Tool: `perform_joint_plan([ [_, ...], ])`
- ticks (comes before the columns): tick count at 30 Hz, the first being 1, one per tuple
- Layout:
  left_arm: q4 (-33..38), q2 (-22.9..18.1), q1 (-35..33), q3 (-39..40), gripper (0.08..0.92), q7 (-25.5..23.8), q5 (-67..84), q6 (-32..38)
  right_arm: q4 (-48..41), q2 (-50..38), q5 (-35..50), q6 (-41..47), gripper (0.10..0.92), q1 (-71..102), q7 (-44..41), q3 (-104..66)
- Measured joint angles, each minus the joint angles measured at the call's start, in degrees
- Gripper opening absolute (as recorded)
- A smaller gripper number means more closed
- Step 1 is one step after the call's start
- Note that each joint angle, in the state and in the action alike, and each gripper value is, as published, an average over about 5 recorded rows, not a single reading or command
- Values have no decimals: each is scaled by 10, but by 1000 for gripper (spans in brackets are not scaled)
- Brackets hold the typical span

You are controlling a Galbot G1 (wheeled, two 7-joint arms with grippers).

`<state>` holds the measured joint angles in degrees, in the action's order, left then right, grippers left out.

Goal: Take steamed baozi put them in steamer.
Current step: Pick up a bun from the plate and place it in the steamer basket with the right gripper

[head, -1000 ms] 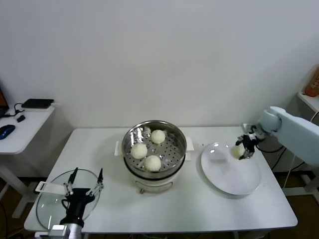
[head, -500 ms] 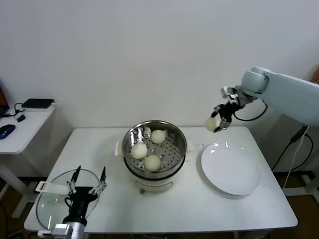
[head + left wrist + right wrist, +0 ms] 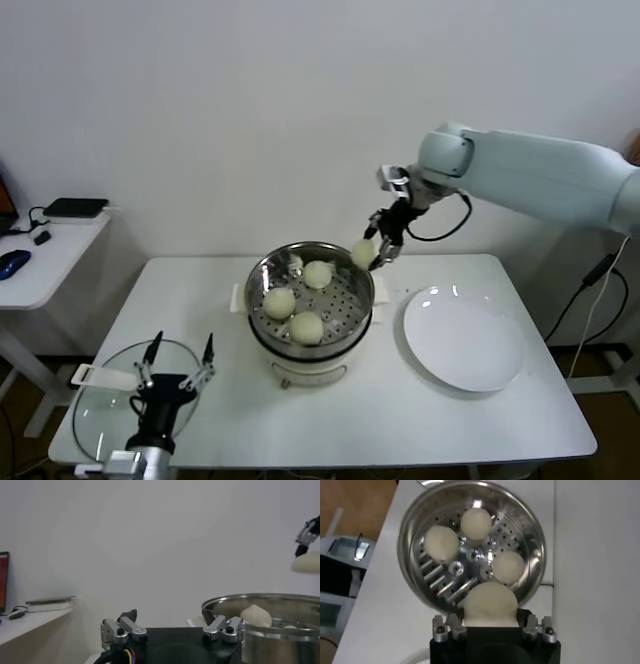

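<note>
Your right claw [image 3: 372,252] grips the last round cream steamed baozi [image 3: 363,253] above the shiny stainless-steel steamer's [image 3: 310,262] rim; lower it into the free gap, then release.

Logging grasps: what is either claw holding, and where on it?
Right claw pinches a bun by its sides over the steamer rim; left claw holds nothing.

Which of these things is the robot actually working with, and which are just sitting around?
In use:
- right hand, carrying a bun
- three buns already inside
- steamer

Just lying about:
- white plate
- glass lid, under the idle left hand
- side desk
</note>
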<state>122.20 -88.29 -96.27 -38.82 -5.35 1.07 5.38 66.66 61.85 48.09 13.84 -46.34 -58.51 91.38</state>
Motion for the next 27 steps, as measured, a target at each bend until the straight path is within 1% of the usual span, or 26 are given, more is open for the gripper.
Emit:
perform_joint_plan([
  [9,1,1,-1,-4,823,0,1,0,2,33,15,20,679,35,27,-3],
  [27,0,2,3,-4,823,0,1,-2,-13,44,-3,31,679,103,50,-20],
])
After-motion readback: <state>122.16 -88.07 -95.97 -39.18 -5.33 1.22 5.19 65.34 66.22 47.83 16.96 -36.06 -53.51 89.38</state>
